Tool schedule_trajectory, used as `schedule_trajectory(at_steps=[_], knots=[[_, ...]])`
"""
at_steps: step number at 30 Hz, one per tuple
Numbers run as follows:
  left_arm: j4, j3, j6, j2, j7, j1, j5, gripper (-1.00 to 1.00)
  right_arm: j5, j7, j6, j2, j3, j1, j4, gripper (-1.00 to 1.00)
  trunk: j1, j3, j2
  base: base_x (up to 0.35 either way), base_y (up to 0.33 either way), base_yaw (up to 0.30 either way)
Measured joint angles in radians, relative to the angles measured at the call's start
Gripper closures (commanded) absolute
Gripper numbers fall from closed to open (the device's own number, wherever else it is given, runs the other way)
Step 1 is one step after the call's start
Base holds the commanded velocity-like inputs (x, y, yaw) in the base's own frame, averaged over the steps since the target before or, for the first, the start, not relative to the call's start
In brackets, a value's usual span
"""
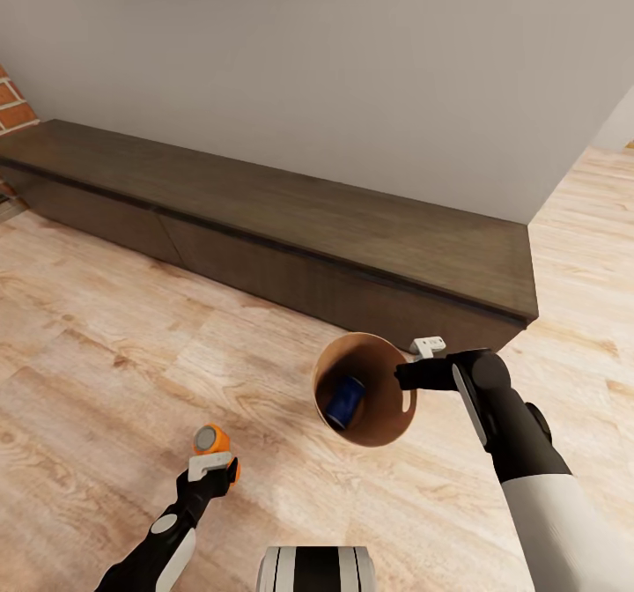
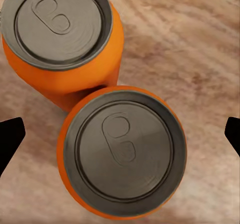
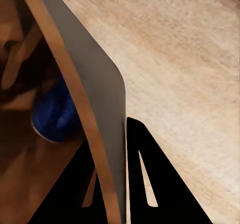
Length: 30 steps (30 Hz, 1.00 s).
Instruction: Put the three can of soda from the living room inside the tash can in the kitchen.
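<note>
Two cans of soda stand upright and touching on the wood floor, orange with grey tops: one (image 2: pixel 121 151) lies between my left gripper's (image 2: pixel 121 136) spread black fingertips (image 2: pixel 10 139), the other (image 2: pixel 62 26) just beyond it. The left gripper is open and hovers above them. In the head view one orange can (image 1: pixel 210 440) shows just past the left gripper (image 1: pixel 212 473). My right gripper (image 1: pixel 407 374) is shut on the rim of the tash can (image 1: pixel 379 416), held tilted above the floor. Its brown inside holds a blue cylindrical object (image 1: pixel 343 401). The bin wall (image 3: pixel 95 99) runs between the right fingers (image 3: pixel 145 184).
A long low dark-wood bench (image 1: pixel 291 222) runs along the grey wall behind. Brick (image 1: pixel 13 103) shows at the far left. Light wood floor (image 1: pixel 97 336) spreads in front and round the bench's right end.
</note>
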Motion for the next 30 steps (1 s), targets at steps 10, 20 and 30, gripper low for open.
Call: schedule_trajectory(at_steps=[10, 20, 30], knots=[[0.000, 0.000, -0.001, 0.000, 0.001, 0.000, 0.000, -1.00, -0.002, 0.001, 0.001, 0.000, 0.000, 0.000, 0.000, 1.00, 0.001, -0.004, 0.000, 0.000, 0.000, 0.000], [0.001, 0.000, 0.000, 0.000, 0.001, 0.000, 0.000, -1.00, -0.004, 0.000, 0.001, 0.001, 0.000, 0.000, 0.000, 1.00, 0.003, -0.023, -0.001, 0.000, 0.000, 0.000], [-0.001, -0.001, -0.003, 0.000, 0.003, 0.000, 0.000, 1.00, -0.003, 0.000, 0.001, 0.002, 0.000, 0.000, 0.000, 1.00, 0.003, -0.023, -0.001, 0.000, 0.000, 0.000]])
